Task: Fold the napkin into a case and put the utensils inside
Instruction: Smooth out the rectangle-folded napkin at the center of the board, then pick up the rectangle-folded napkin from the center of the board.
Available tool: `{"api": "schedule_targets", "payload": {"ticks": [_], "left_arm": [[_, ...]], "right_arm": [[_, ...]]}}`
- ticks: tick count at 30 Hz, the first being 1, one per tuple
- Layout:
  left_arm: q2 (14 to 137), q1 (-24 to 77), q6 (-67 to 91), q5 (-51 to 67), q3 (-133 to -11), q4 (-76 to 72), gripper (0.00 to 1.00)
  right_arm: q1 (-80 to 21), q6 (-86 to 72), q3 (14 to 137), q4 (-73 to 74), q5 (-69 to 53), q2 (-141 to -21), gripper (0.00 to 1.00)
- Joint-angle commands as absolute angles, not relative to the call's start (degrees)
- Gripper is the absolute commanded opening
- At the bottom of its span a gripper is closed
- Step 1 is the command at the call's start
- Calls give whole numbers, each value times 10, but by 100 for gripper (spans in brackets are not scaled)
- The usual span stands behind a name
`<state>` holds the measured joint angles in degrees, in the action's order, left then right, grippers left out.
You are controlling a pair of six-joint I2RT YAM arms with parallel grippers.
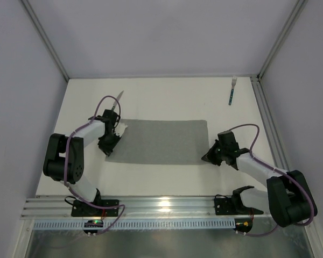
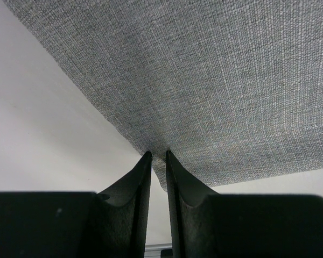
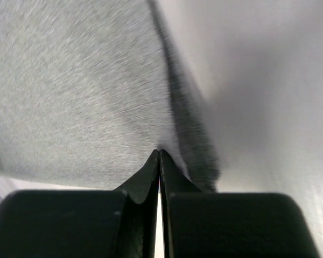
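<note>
**Both pincers on the near corners of the napkin, utensils out on the worktop**

Standing at the rig, here's the room: a white worktop (image 1: 167,102) boxed in by plain pale walls on three sides, with aluminium frame posts (image 1: 43,37) running up the back corners. A silver rail (image 1: 167,204) runs along the near edge, where the two arms are bolted down. It catches a bit of glare from the lights.

The grey napkin (image 1: 159,141) lies flat in the middle of the worktop as a wide rectangle, its long sides running left to right. The weave is easy to see in the left wrist view.

The left pincer (image 1: 109,145) is down at the napkin's near-left corner. Its fingers (image 2: 142,180) are almost together, and the corner of the cloth runs into the thin gap between them.

The right pincer (image 1: 206,157) is at the near-right corner with its fingertips pressed tight together right at the cloth's edge. That wrist view is blurry, but it looks clamped on the fabric, and a dark shadow runs along the edge there.

The knife (image 1: 118,99) lies on the worktop just past the left arm, blade pointing to the far side. The fork (image 1: 232,91), with its teal handle, is well apart from the rest in the far right corner, by the frame.
</note>
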<state>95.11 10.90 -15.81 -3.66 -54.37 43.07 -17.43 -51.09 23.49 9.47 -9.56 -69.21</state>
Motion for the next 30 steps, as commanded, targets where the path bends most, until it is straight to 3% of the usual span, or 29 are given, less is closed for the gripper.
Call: {"api": "schedule_targets", "payload": {"ticks": [1, 7, 12, 13, 15, 16, 17, 21, 30], "left_arm": [[993, 98, -185, -81, -501, 368, 19], [982, 98, -185, -58, -504, 372, 20], [941, 98, -185, -20, -521, 398, 25], [933, 98, -185, -13, -526, 405, 27], [912, 98, -183, -9, -542, 426, 32], [904, 98, -181, -19, -548, 433, 36], [897, 98, -176, -28, -561, 447, 41], [875, 86, -154, -42, -591, 483, 49], [865, 50, -137, -6, -568, 513, 56]], "right_arm": [[-142, -513, 220, 180, -24, -659, 3], [-113, -518, 218, 220, 20, -586, 3], [-113, -442, 304, 257, 9, -568, 5], [-113, -428, 321, 271, 8, -567, 7], [-113, -393, 360, 294, 9, -573, 22], [-113, -382, 368, 295, 9, -577, 30], [-113, -365, 376, 294, 9, -590, 46], [-108, -301, 438, 248, -48, -685, 62], [-57, -217, 643, 231, -88, -953, 66]]}}
